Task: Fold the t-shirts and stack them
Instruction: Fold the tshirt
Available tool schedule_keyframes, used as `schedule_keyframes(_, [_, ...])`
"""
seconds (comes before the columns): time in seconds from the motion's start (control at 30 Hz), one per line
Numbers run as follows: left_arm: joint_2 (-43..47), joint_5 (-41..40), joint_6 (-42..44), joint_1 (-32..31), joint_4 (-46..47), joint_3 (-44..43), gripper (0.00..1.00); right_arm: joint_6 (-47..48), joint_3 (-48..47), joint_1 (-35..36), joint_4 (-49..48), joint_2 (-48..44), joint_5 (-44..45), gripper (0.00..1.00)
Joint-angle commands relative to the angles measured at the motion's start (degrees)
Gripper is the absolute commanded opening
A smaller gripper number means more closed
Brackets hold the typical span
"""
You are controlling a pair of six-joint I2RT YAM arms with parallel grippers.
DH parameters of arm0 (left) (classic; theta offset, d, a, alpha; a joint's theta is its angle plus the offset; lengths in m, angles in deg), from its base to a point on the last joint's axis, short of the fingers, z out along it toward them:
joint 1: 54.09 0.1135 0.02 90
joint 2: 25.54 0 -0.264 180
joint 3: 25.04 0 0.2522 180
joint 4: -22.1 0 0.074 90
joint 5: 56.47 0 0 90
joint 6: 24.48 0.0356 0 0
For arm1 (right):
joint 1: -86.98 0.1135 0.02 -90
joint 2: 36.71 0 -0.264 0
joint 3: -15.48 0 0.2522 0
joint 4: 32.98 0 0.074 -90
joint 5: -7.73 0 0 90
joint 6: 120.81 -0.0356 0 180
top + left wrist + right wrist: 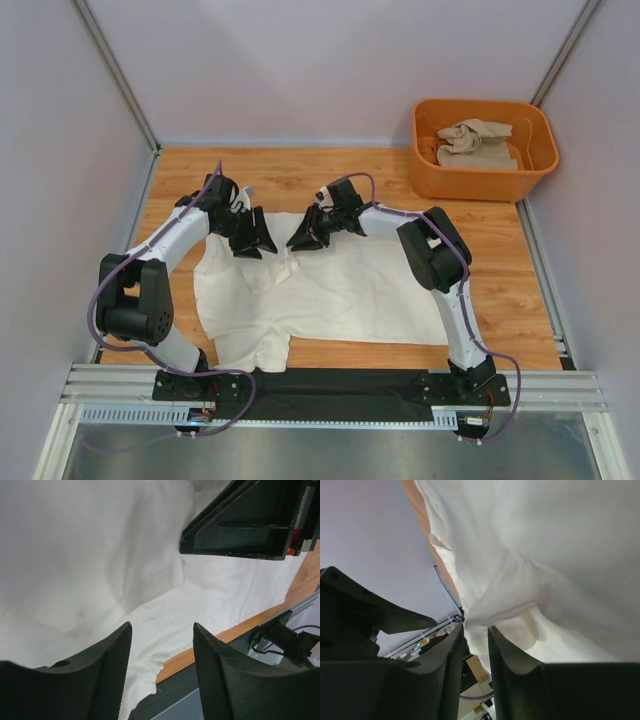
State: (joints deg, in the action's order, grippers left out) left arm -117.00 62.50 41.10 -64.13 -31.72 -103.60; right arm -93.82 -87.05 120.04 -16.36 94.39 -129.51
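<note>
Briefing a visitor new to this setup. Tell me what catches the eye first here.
A white t-shirt lies spread and wrinkled across the middle of the wooden table. Over its far middle part the right gripper pinches a fold of it, and the left gripper hangs open beside. In the far right corner an orange tub holds a crumpled beige t-shirt.

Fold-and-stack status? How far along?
Done: nothing folded or stacked. In hand: cream-white t-shirt lies spread on the table, right gripper pinches a fold of it, left gripper open above it. Remaining: fold it, then the beige t-shirt, crumpled in the orange tub.
</note>
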Motion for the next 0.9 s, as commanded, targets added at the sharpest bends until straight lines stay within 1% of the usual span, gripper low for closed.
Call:
schedule_keyframes(0.0, [0.23, -0.23, 1.14, -0.24, -0.03, -0.77, 0.58, 14.21, -1.41, -0.01, 12.16, -6.04, 0.66, 0.29])
schedule_keyframes(0.07, [-0.03, 0.73, 0.43, -0.24, 0.68, -0.25, 0.52, 17.90, -0.18, -0.01, 14.72, -7.35, 1.45, 0.34])
schedule_keyframes(0.1, [-0.12, 1.17, 0.17, -0.24, 1.11, 0.02, 0.51, 18.78, 0.44, -0.10, 14.99, -7.62, 1.89, 0.36])
schedule_keyframes(0.2, [-1.00, 2.58, -0.45, -0.24, 1.91, 0.55, 0.45, 22.46, 1.85, -0.01, 17.00, -8.50, 3.65, 0.40])
schedule_keyframes(0.3, [-2.14, 3.37, -0.19, -0.68, 2.26, 0.37, 0.47, 24.94, 1.24, -0.01, 19.56, -8.15, 4.53, 0.40])
schedule_keyframes(0.37, [-3.11, 3.02, -0.10, -1.03, 1.91, -0.07, 0.48, 25.65, 0.62, -0.01, 19.74, -7.71, 3.57, 0.39])
schedule_keyframes(0.47, [-3.99, 2.67, -1.06, -1.12, 2.08, 0.11, 0.48, 26.53, -0.61, 0.08, 19.21, -5.96, 2.07, 0.39])
schedule_keyframes(0.6, [-4.16, 2.93, -1.59, -1.12, 2.52, 0.46, 0.46, 26.18, -1.49, 0.16, 17.81, -4.64, 1.36, 0.40])
schedule_keyframes(0.87, [-5.40, 2.58, -2.20, -1.12, 2.52, 0.63, 0.45, 24.51, -3.69, 1.04, 15.87, -2.53, 0.57, 0.43])
